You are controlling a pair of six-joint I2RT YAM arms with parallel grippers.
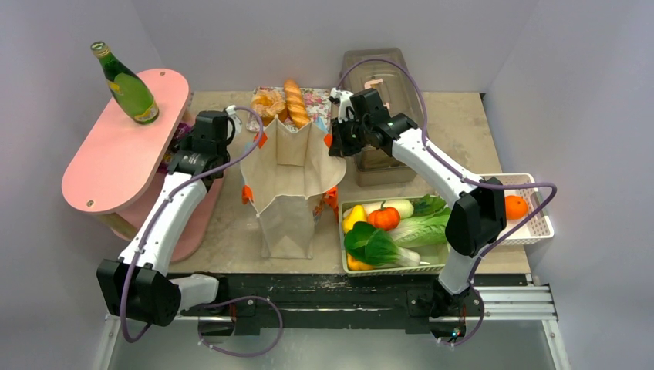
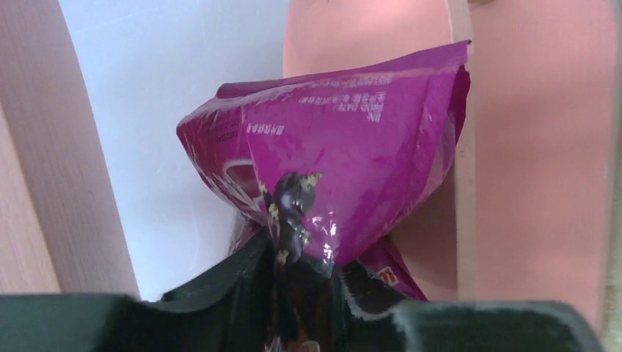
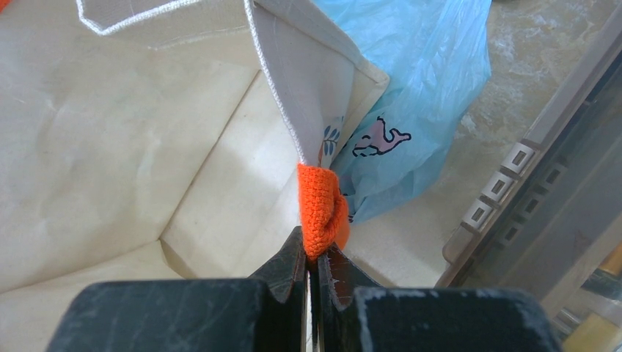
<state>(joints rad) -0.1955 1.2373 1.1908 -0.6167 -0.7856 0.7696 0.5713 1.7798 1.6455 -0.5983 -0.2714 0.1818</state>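
A purple snack packet (image 2: 345,139) fills the left wrist view, crumpled where my left gripper (image 2: 297,275) is shut on its lower edge, between the pink shelf's two boards. From above, the left gripper (image 1: 187,145) sits at the pink shelf's (image 1: 116,154) right side, the packet (image 1: 180,132) barely showing. My right gripper (image 3: 317,257) is shut on the orange handle (image 3: 320,209) of the cream tote bag (image 1: 297,181), holding its right rim up; seen from above, the right gripper (image 1: 336,142) is at that corner. A blue plastic bag (image 3: 411,95) lies behind the rim.
A green bottle (image 1: 127,83) stands on the pink shelf top. Bread loaves (image 1: 284,102) rest behind the tote. A lidded clear box (image 1: 384,116) stands at the back. A tray of vegetables (image 1: 393,231) and a white basket (image 1: 532,216) holding an orange (image 1: 515,206) sit on the right.
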